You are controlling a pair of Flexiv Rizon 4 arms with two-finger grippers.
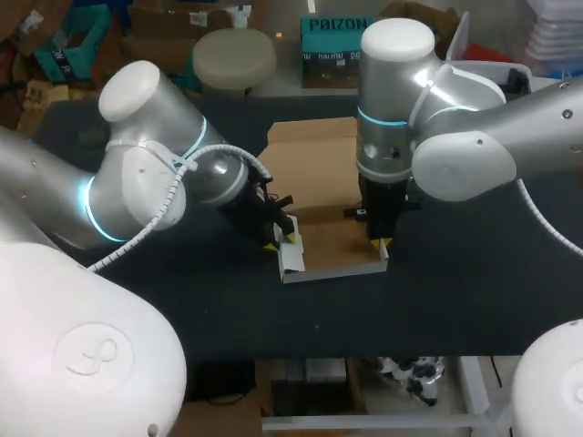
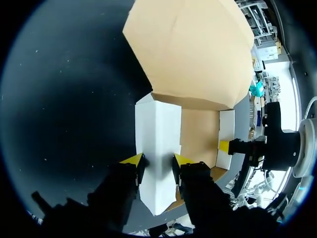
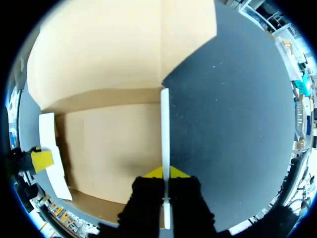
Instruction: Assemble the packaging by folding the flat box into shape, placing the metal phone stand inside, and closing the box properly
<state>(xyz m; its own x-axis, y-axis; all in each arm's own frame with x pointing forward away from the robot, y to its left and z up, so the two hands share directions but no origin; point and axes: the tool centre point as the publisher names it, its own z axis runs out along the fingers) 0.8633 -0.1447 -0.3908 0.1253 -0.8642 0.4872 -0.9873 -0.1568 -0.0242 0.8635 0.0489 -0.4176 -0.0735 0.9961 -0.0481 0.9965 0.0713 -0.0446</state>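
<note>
Upright both white side walls (image 2: 157, 144) of the half-folded brown cardboard box (image 1: 314, 173) at mid dark tabletop (image 1: 474, 291), one between the left gripper's open fingers, one clamped in the right gripper (image 1: 381, 244); metal phone stand unseen, packing and closing left undone.

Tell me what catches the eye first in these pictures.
A half-folded cardboard box, brown inside and white outside, sits in the middle of the dark table, its broad brown lid panel lying flat beyond it. The left gripper is open around the box's raised white left side wall. The right gripper is clamped on the thin right side wall.
</note>
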